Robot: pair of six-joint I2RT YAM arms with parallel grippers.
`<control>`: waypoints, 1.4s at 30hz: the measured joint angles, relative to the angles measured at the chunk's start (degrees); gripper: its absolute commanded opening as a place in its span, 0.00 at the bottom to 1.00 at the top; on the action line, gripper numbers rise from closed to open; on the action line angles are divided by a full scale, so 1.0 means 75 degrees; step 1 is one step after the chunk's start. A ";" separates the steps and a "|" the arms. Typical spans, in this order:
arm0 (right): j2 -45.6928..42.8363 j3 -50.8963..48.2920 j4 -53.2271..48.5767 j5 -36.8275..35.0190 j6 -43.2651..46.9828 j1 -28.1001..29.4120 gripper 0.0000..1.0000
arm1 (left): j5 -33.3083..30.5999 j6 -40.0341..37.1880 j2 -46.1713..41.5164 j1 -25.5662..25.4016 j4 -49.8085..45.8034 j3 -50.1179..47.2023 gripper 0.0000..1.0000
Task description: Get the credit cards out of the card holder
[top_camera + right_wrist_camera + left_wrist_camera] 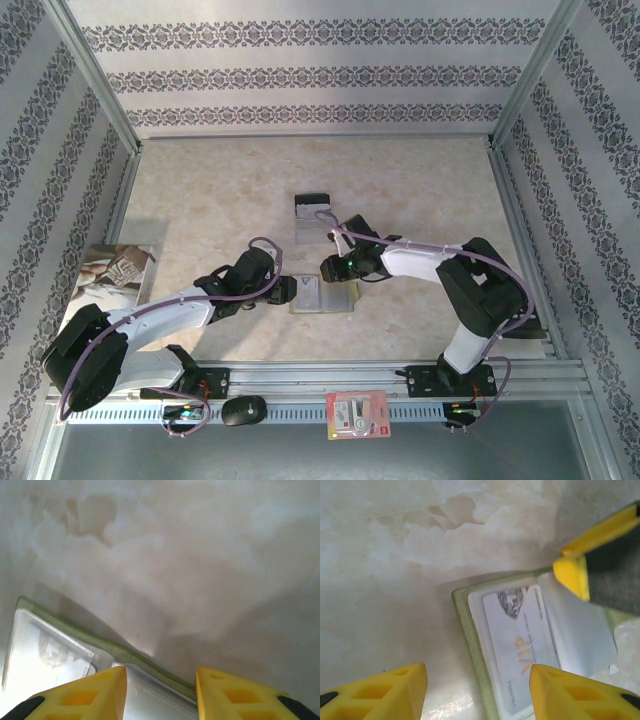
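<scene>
Card holder lying open, edge inside parted right end effector

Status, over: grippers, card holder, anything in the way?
Both open: left gripper low over the card holder, right gripper straddling its edge. VIP card in its pocket, not yet out. Second card lies on the table beyond. Nothing blocking.
</scene>
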State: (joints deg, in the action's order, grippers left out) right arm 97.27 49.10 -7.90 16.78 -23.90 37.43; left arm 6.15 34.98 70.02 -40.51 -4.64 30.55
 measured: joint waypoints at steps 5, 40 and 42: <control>-0.0495 -0.0277 -0.0146 -0.0256 -0.0254 0.0335 0.41 | 0.0035 -0.0009 0.0073 0.0000 0.0050 -0.0009 0.51; -0.1078 -0.0743 -0.1037 -0.0012 -0.0761 0.0597 0.37 | 0.0149 -0.0417 0.0915 0.0003 0.0152 0.0061 0.52; -0.1078 -0.0688 -0.1099 -0.0061 -0.0662 0.0522 0.39 | 0.0152 -0.0417 0.0906 0.0003 0.0149 0.0061 0.52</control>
State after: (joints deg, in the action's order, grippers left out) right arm 89.19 43.94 -16.14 16.32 -28.86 41.34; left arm 7.29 31.86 76.82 -40.49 -3.53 31.00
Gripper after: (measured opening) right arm 0.374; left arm 0.515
